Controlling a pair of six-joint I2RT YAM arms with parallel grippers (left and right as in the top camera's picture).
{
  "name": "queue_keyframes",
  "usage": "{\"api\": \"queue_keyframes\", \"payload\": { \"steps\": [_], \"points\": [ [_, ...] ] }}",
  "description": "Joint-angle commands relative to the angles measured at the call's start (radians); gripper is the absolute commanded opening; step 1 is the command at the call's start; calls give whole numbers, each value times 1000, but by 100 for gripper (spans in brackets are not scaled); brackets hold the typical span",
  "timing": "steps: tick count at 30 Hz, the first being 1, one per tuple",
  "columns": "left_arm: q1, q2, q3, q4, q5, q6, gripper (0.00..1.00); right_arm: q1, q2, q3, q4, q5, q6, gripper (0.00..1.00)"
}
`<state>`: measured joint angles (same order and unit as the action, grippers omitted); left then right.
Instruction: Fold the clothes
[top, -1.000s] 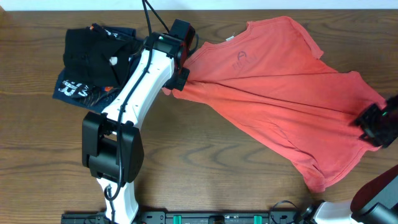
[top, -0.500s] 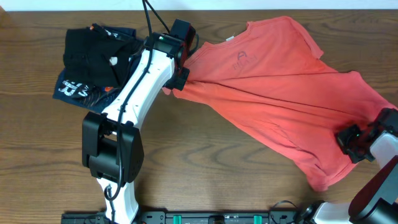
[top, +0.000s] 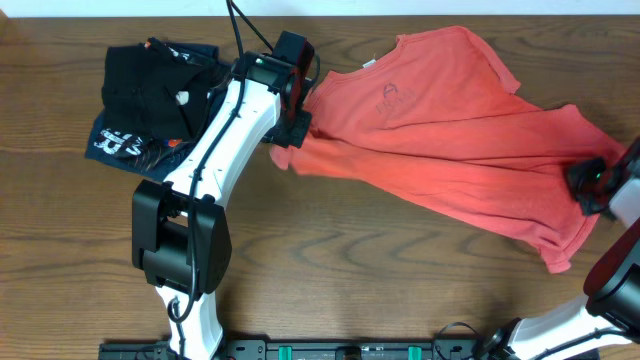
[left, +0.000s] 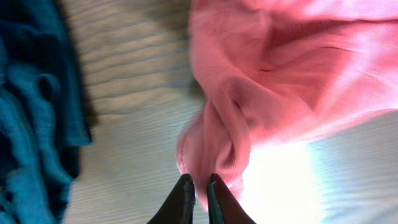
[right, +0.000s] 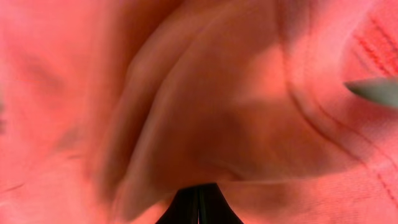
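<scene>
Here, T-shirt (top: 450, 140) between both arms' jaws.

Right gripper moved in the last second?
Yes. The right gripper, shut on the coral-red cotton T-shirt, went toward the near edge of the brown wooden table, then back away from it.

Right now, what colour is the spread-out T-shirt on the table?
Coral red; the T-shirt shows best in the overhead view.

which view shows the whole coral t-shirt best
Overhead. It shows the coral-red T-shirt complete, from neckline to hem, with its chest logo visible. The left wrist view shows only a bunched corner of it at the left gripper. The right wrist view shows only blurred folds filling the frame above the right gripper.
</scene>
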<state>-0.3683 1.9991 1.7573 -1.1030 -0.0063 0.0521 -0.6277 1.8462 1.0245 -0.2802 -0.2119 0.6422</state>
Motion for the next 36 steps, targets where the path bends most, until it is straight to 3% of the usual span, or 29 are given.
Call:
{"api": "queue_keyframes", "payload": {
  "steps": [1,3,5,11,15,17,22,25,33,36],
  "points": [
    [2,2,8,-16,83,-5,14,1,-10,145,-94,-81,-115,4],
    [3,2,8,-21,82,-5,17,-11,-19,239,-240,-124,-209,25],
    [2,2,8,-21,83,-5,25,-22,-34,306,-383,-141,-283,37],
    [2,7,0,37,132,-4,39,-29,-78,362,-731,-132,-363,46],
    [2,21,-36,195,221,44,50,-26,-77,316,-853,-132,-372,45],
    [2,37,-49,244,273,63,50,-26,-77,280,-885,-123,-390,45],
    [2,88,-49,256,317,99,51,-41,-77,184,-904,19,-377,47],
    [-1,122,-50,256,317,129,51,-78,-77,101,-822,138,-305,52],
    [-20,217,-50,216,320,169,50,-174,-77,-16,-644,113,-260,49],
    [-21,235,-50,206,319,177,50,-174,-77,-47,-586,100,-251,44]
  ]
}}
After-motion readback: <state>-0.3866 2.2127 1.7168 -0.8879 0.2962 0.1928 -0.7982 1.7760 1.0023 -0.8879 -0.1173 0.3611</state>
